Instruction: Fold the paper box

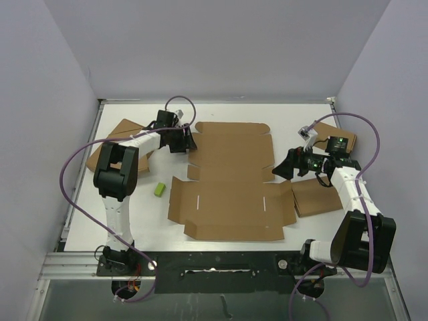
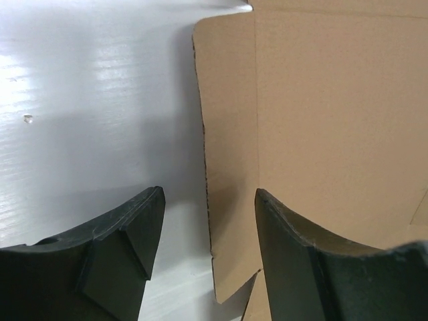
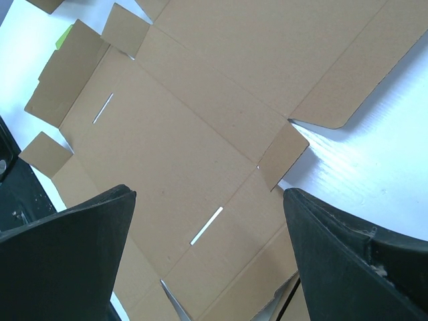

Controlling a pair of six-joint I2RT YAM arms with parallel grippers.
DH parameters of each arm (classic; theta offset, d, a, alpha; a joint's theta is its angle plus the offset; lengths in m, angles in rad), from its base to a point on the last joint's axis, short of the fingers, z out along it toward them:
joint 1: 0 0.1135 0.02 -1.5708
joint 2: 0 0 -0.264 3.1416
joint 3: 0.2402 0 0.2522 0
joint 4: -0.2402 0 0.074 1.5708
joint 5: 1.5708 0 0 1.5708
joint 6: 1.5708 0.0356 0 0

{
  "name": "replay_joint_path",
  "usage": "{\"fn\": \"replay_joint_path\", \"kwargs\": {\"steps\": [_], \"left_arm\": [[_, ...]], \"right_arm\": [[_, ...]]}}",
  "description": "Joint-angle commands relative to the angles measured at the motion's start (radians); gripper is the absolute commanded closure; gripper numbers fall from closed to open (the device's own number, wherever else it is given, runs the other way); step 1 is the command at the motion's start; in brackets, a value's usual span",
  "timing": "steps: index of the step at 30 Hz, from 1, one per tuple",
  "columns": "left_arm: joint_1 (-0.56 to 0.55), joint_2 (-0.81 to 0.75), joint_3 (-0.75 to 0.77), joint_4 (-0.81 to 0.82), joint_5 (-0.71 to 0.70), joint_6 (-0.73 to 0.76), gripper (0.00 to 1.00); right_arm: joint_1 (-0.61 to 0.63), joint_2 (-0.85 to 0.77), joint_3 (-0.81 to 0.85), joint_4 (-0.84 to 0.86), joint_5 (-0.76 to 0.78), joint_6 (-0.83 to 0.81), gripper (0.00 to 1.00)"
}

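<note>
The box (image 1: 231,180) lies flat mid bench (image 1: 134,221); left pincer (image 1: 190,142) released, straddling its far-left edge; right pincer (image 1: 279,168) spread wide beside its right edge.

Your top view looks steeply down from high behind, whole counter (image 1: 281,114) in frame. Left wrist sits close over the paper box (image 2: 321,134) edge; right wrist, higher up, faces across that same box.
</note>
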Motion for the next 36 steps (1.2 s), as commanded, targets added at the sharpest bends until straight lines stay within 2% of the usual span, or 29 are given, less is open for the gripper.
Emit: {"fn": "replay_joint_path", "kwargs": {"steps": [1,4,8,12,20,22,24,25,29,36], "left_arm": [[0.007,-0.027,-0.005,0.066,0.073,-0.015,0.46],[0.006,0.006,0.002,0.089,0.124,-0.047,0.49],[0.006,0.031,0.006,0.12,0.16,-0.073,0.6],[0.006,0.05,0.031,0.115,0.169,-0.073,0.63],[0.011,0.099,0.056,0.134,0.216,-0.058,0.75],[0.015,0.099,0.045,0.175,0.245,-0.061,0.84],[0.017,0.088,0.035,0.217,0.264,-0.061,0.98],[0.017,0.076,0.03,0.238,0.266,-0.053,1.0],[0.016,-0.005,-0.017,0.35,0.278,0.003,1.0],[0.002,-0.198,-0.206,0.642,0.311,0.081,1.0]], "right_arm": [[0.014,-0.004,0.043,0.012,-0.001,0.0,0.02],[0.014,-0.006,0.043,0.011,0.002,-0.003,0.02],[0.014,-0.008,0.043,0.009,0.004,-0.004,0.02],[0.014,-0.007,0.044,0.009,0.002,-0.004,0.02],[0.014,-0.006,0.043,0.009,0.001,-0.004,0.02],[0.014,-0.006,0.042,0.009,0.0,-0.004,0.02],[0.015,-0.006,0.043,0.009,0.0,-0.004,0.02],[0.015,-0.006,0.043,0.009,0.0,-0.004,0.02],[0.015,-0.007,0.046,0.005,0.003,-0.007,0.02],[-0.002,-0.034,0.087,-0.026,0.048,-0.045,0.02]]}}
